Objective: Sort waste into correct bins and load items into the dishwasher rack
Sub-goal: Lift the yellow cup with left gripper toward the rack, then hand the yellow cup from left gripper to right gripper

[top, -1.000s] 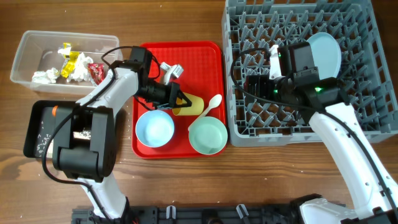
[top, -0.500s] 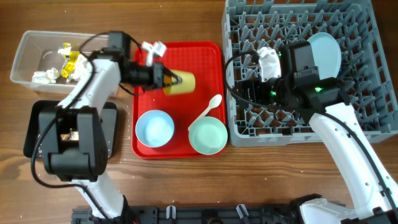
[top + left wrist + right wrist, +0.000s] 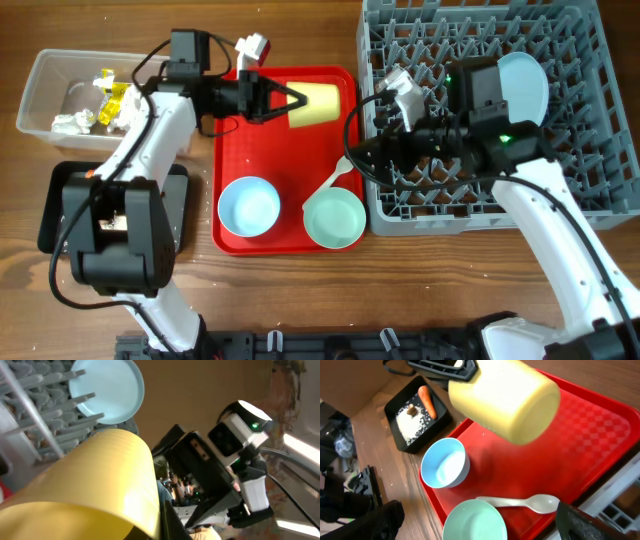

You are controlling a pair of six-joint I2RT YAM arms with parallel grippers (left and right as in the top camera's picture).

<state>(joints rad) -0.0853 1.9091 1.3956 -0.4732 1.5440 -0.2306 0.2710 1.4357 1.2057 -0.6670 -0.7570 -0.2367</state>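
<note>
The left end effector grips the small yellow cup by its rim end, holding it on its side above the red tray's far right corner. The cup's long axis points rightward, base first, at the dishwasher rack. The right end effector gapes wide and empty just beyond the cup at the rack's left edge — well placed, I judge, to receive it.

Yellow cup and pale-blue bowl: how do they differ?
The small yellow plastic cup lies tipped on its side in the air above the red serving tray; the pale-blue round bowl stands upright on it. The fingers of the left gripper hold the cup; nothing touches the bowl. The cup is narrow and tall, the bowl wide and low. Neither is in the grey pegged rack.
</note>
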